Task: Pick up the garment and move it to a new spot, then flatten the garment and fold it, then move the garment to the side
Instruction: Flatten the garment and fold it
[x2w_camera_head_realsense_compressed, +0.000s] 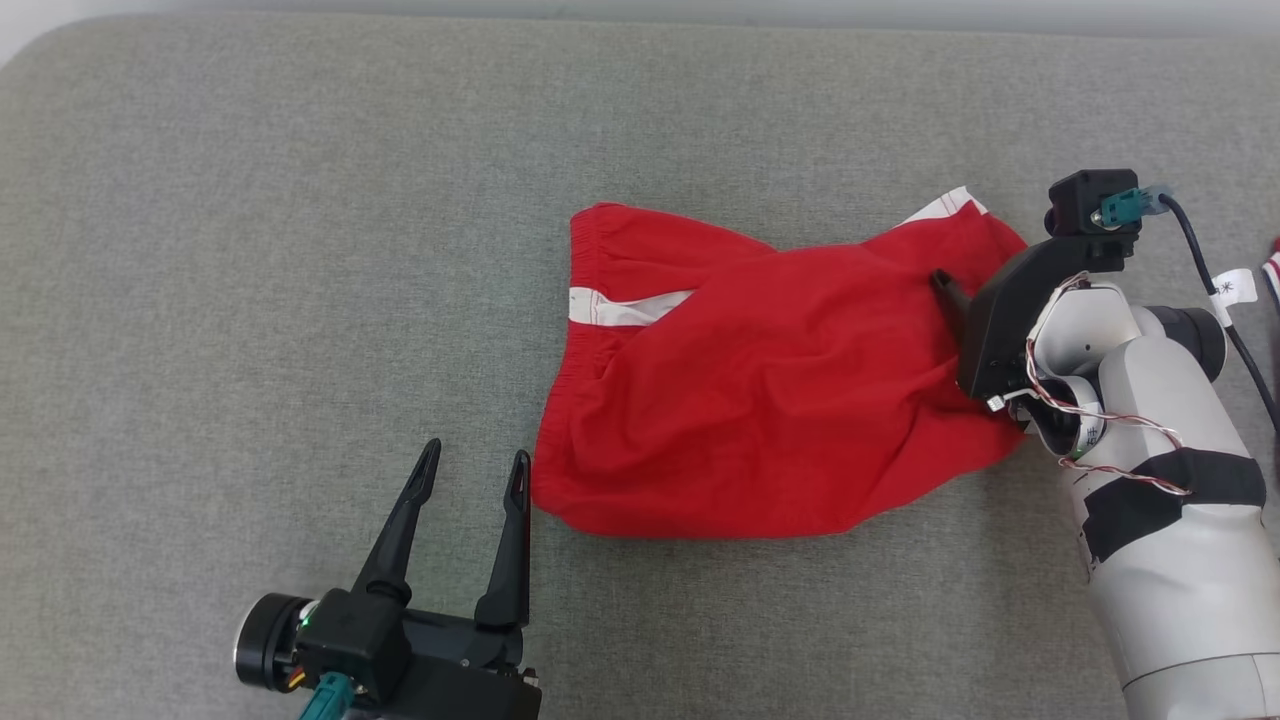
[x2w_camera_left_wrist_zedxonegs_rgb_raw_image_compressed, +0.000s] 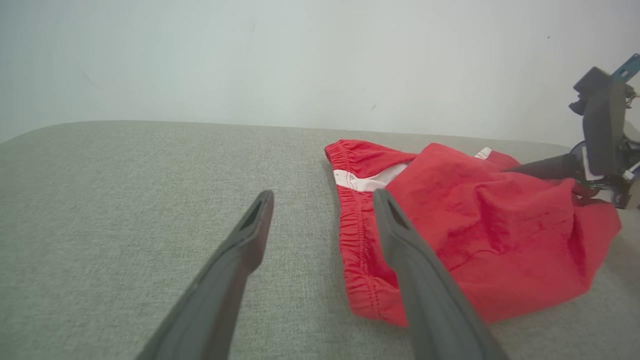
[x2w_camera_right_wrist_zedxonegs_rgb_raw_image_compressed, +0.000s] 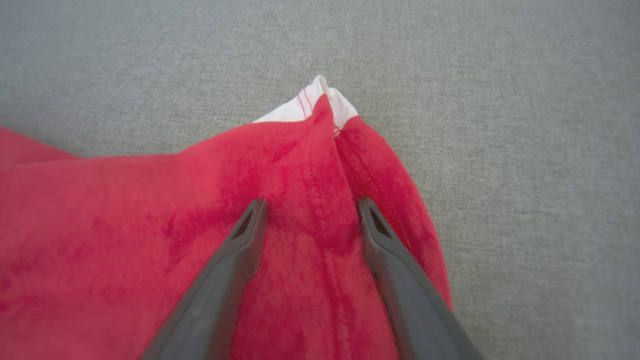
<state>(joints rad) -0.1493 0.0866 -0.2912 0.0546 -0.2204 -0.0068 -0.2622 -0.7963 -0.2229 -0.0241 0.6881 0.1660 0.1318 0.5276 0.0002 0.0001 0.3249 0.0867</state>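
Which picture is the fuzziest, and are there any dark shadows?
Right wrist view: the fuzziest, with the red shorts looking smeary up close. Head view: sharp, with soft even light, no glare and no hard shadows. Left wrist view: a soft shadow falls on the grey cushion beside the shorts.

Bare cushion left of garment

Rumpled red garment, white-trimmed
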